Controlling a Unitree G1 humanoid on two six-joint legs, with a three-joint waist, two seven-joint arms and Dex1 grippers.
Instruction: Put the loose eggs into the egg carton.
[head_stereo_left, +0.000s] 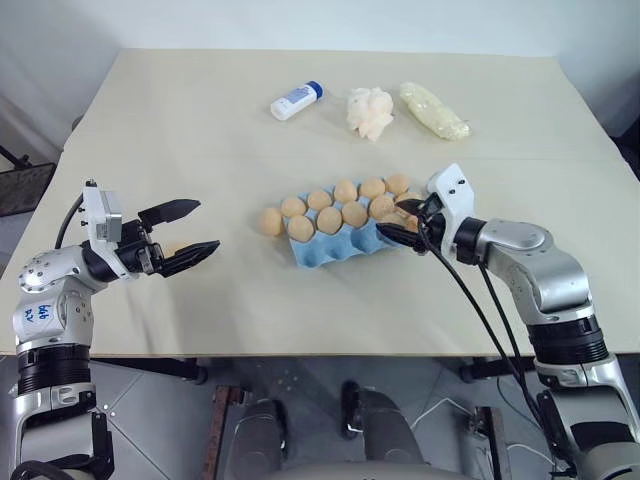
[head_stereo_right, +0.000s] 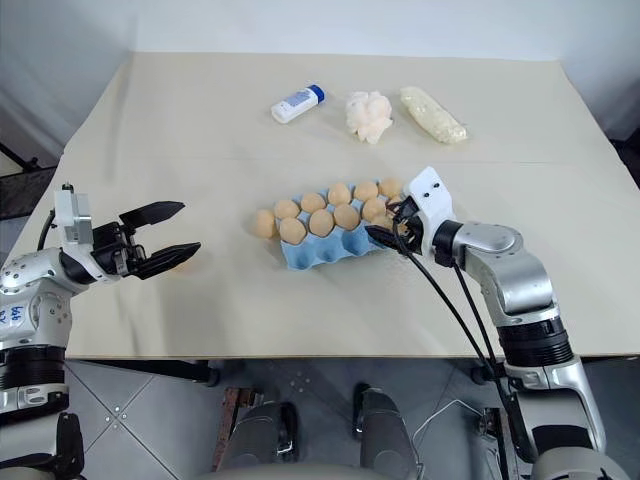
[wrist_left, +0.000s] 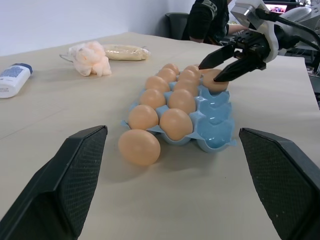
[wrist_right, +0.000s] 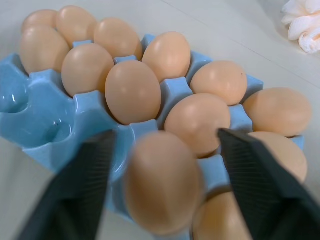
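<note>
Left wrist view: seated person (wrist_left: 207, 20) beyond egg carton (wrist_left: 212, 132).

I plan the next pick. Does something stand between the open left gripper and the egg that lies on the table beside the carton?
Nothing visible does. Only bare table lies between the left gripper and the loose egg, which rests against the egg carton.

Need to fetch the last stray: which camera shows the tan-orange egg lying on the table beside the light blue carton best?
Left wrist view: the loose tan-orange egg lies large and unobstructed against the light blue moulded carton. Both head views show it small, at the carton's left end.
</note>
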